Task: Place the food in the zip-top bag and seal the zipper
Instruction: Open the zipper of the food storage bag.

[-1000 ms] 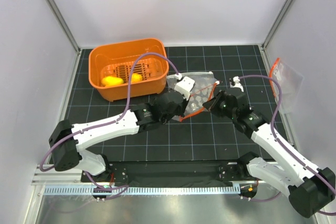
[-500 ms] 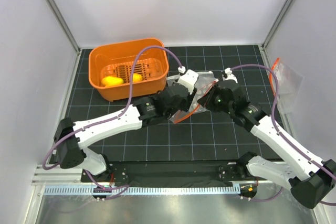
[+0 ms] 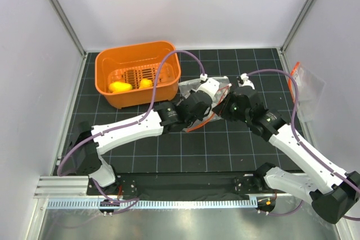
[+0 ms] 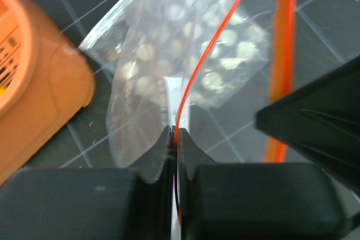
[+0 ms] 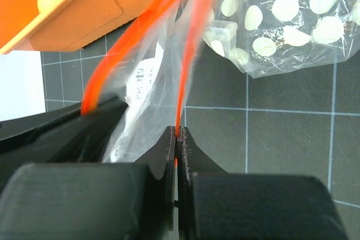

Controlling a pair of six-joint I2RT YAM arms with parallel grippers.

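Between my two grippers hangs the zip-top bag point(image 5: 147, 111), clear film with a white label. My left gripper point(image 4: 176, 133) is shut on one thin lip of its orange-red zipper point(image 4: 191, 74). My right gripper point(image 5: 176, 132) is shut on the other lip of the zipper point(image 5: 183, 77). In the top view the left gripper point(image 3: 212, 105) and right gripper point(image 3: 224, 109) face each other closely over the mat, a loop of zipper point(image 3: 196, 125) hanging below. Two yellow food pieces point(image 3: 120, 87) point(image 3: 145, 83) lie in the orange basket point(image 3: 169, 66).
A clear bag printed with white dots point(image 5: 292, 21) lies on the mat just behind the held bag, next to the basket's corner point(image 4: 39, 99). Another clear pouch with an orange edge point(image 3: 304, 85) leans at the right wall.
My left gripper moved only a little, staying shut on the zipper lip. The right gripper lifted slightly forward, staying shut on its lip.
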